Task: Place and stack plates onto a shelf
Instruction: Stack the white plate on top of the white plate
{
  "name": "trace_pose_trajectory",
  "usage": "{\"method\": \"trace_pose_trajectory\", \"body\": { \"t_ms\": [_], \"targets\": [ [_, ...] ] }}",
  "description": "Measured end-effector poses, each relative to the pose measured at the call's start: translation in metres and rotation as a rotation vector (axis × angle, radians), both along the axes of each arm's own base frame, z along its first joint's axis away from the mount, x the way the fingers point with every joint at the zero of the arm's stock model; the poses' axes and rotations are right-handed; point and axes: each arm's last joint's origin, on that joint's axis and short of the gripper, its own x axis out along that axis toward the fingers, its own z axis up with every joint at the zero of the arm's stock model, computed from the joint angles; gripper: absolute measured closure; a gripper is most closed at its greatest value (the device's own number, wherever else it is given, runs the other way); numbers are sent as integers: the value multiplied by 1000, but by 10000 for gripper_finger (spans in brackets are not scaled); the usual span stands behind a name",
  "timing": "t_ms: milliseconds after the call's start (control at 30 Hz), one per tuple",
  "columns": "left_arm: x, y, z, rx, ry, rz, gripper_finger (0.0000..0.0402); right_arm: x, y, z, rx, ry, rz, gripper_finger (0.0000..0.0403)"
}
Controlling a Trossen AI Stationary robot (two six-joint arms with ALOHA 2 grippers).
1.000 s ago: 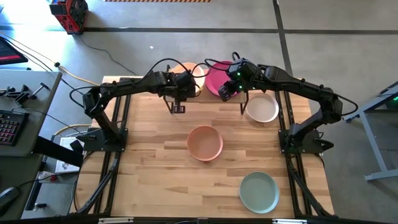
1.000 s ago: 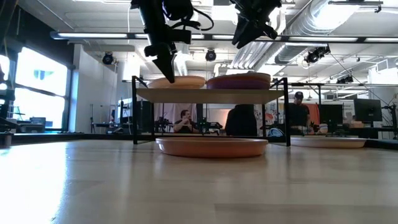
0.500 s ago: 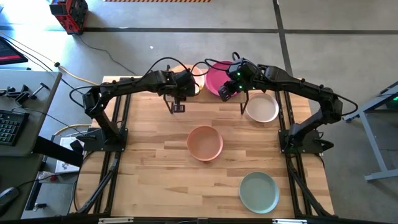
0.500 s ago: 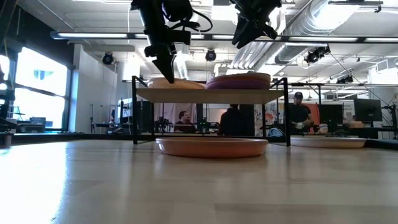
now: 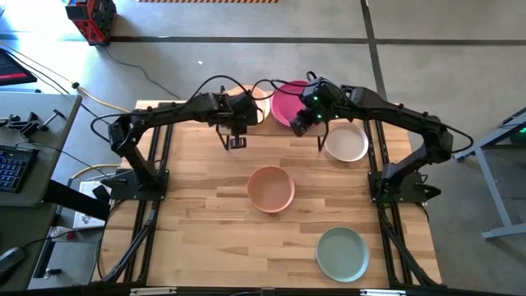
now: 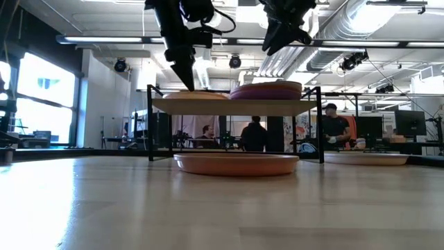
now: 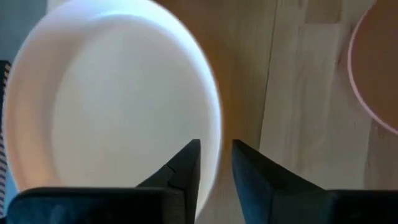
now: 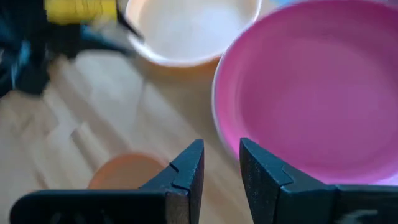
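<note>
Nearest us on the wooden surface (image 5: 205, 214) lies a round pale teal plate (image 5: 342, 253), and beyond it a terracotta plate (image 5: 271, 188), both well short of either end effector. We see the left end effector (image 7: 214, 163) with fingers slightly apart over the rim of a cream plate (image 7: 112, 99), gripping nothing. The right end effector (image 8: 219, 163), fingers likewise apart, hangs at the edge of a magenta plate (image 8: 311, 87) on the light-wood shelf (image 6: 236, 105). A white plate (image 5: 346, 143) lies just beside it.
</note>
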Motion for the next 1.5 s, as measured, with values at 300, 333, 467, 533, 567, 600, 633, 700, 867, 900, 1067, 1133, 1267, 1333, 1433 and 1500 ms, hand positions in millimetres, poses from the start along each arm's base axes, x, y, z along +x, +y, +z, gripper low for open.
{"method": "trace_pose_trajectory", "body": {
  "t_ms": [300,333,467,533,567,600,633,700,867,900,1067,1133,1267,1333,1433,1500],
  "targets": [
    [-13,-13,47,-1,-194,89,316,-30,18,-1,131,181,59,318],
    [-16,-15,51,-2,-210,94,316,-33,20,-2,137,213,66,318],
    [-23,-23,62,-22,-271,131,316,-37,28,-15,133,320,91,318],
    [-26,-27,67,-31,-297,147,316,-40,31,-29,147,353,97,318],
    [-28,-28,69,-33,-304,151,316,-41,34,-36,156,365,95,318],
    [-29,-29,71,-34,-309,151,316,-44,36,-43,166,367,91,318],
    [-31,-30,72,-35,-312,151,316,-46,38,-51,176,379,86,318],
    [-30,-32,72,-35,-313,148,316,-53,43,-64,209,389,83,318],
    [-32,-32,73,-34,-312,148,316,-71,54,-89,259,427,67,318],
    [-32,-32,73,-34,-312,148,316,-75,55,-94,267,439,59,318],
    [-32,-32,73,-38,-317,156,316,-84,58,-121,307,499,-3,318],
    [-32,-32,73,-38,-317,156,316,-86,58,-131,310,512,-3,318],
    [-32,-32,73,-38,-317,157,316,-90,59,-149,307,543,19,308],
    [-32,-32,73,-38,-317,157,316,-92,60,-156,308,556,25,296],
    [-32,-32,73,-38,-317,157,316,-95,60,-165,280,572,35,276],
    [-32,-32,73,-38,-317,157,316,-96,59,-171,238,587,38,265]
  ]
}}
